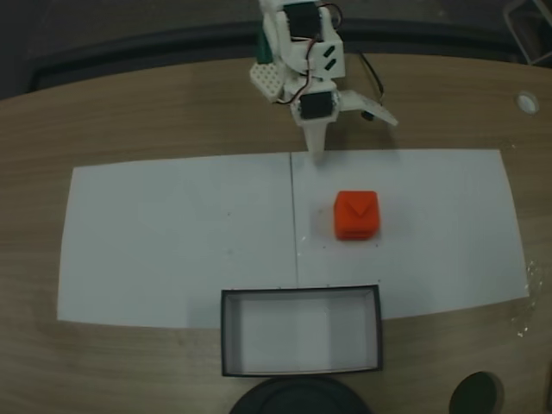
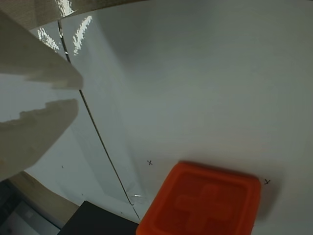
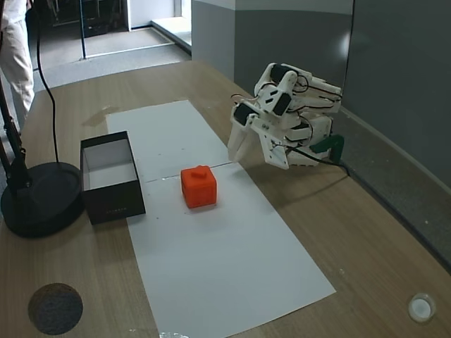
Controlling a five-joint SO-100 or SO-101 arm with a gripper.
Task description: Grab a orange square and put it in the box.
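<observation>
- An office or lab-like workroom, judging by a fixed view: a long curved wooden table (image 3: 366, 232) with a grommet hole (image 3: 421, 307) at the lower right of the frame.
- Grey partition panels (image 3: 296, 35) stand behind the table at the upper right.
- A grey floor (image 3: 106, 49) runs off at the upper left, where a person's light trouser leg (image 3: 15, 49) stands at the frame edge.
- A round black stand base (image 3: 39, 201) with a pole sits on the table at the left.
- White paper sheets (image 3: 218, 260) are laid as a work mat.
</observation>
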